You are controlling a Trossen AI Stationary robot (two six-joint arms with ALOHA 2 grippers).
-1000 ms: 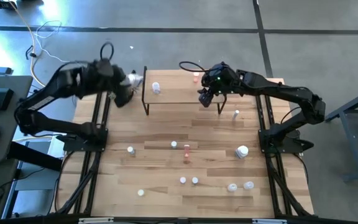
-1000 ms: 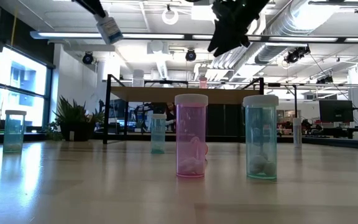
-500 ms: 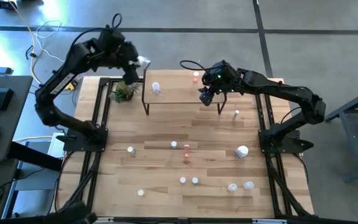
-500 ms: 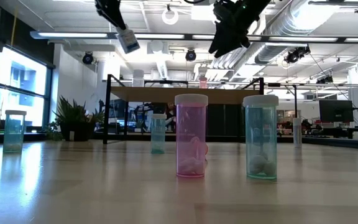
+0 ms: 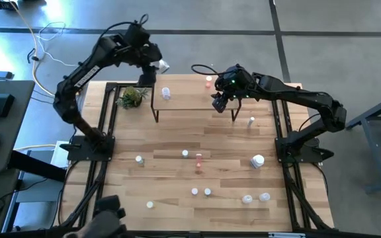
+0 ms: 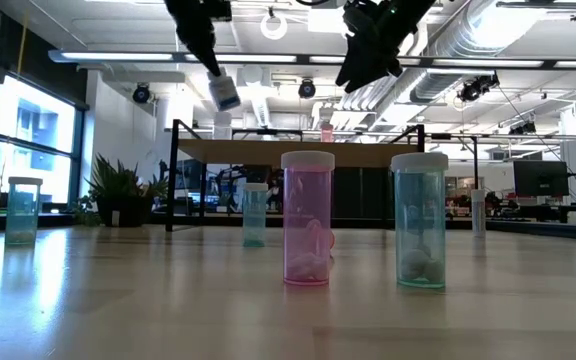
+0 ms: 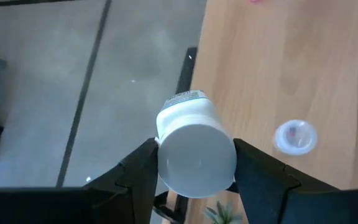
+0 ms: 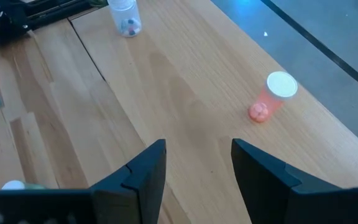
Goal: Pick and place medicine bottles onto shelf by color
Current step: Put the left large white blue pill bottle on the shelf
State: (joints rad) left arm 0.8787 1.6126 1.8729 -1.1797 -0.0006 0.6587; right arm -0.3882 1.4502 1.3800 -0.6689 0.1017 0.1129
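Observation:
The shelf point(image 5: 190, 96) stands at the table's far middle. On it stand a clear bottle point(image 5: 167, 93), also in the left wrist view point(image 7: 296, 137), and a pink bottle point(image 5: 209, 82), also in the right wrist view point(image 8: 272, 93). My left gripper point(image 5: 153, 66) is shut on a larger white bottle point(image 7: 194, 152) in the air just beyond the shelf's far left corner. My right gripper point(image 5: 218, 102) is open and empty above the shelf's right part. Several small bottles stand on the table, among them a pink one point(image 6: 307, 218) and a green one point(image 6: 419, 220). My left gripper pinches the white bottle's round body point(image 7: 166, 163) between its two fingers, on two opposite sides. One round white end faces the wrist camera and the labelled end point(image 7: 185, 98) points away. The bottle hangs tilted below the fingers point(image 6: 225, 92), lifted clear of everything.
A small green plant point(image 5: 131, 98) stands at the table's far left, beside the shelf's left legs. A larger white bottle point(image 5: 257, 160) and several tiny bottles point(image 5: 194, 192) are scattered over the table's middle and near part. Black frame rails point(image 5: 101, 132) run along both table sides.
My left gripper has swung with the white bottle from above the plant toward the table's far edge and to the right, ending by the shelf's far left corner. The bottle has stayed in the hold, clear of everything. My right gripper has kept still.

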